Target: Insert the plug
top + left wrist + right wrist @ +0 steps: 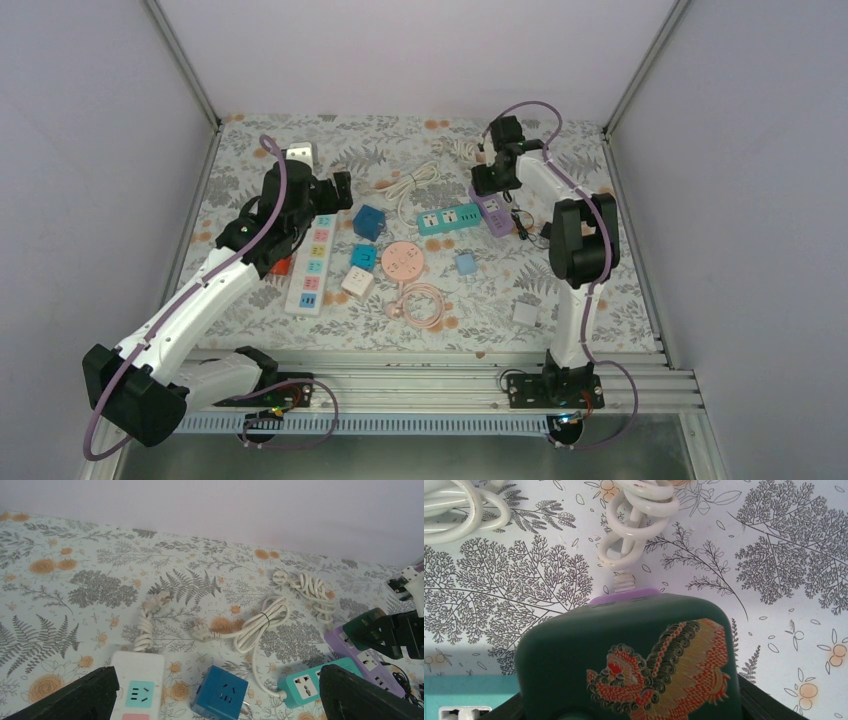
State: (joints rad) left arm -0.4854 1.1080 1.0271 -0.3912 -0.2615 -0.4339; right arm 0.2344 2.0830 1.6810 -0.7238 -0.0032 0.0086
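My right gripper is shut on a dark green plug block with a red and gold dragon print. It holds the block just above the far end of a purple power strip. In the right wrist view only the strip's end shows past the block, with its coiled white cord beyond. The block's prongs are hidden. My left gripper is open and empty. It hovers over a blue cube socket and the end of a white power strip.
A teal power strip lies next to the purple one. A pink round socket, a small teal cube, a white cube, a light blue cube and a coiled white cord lie mid-table. The enclosure walls stand close around.
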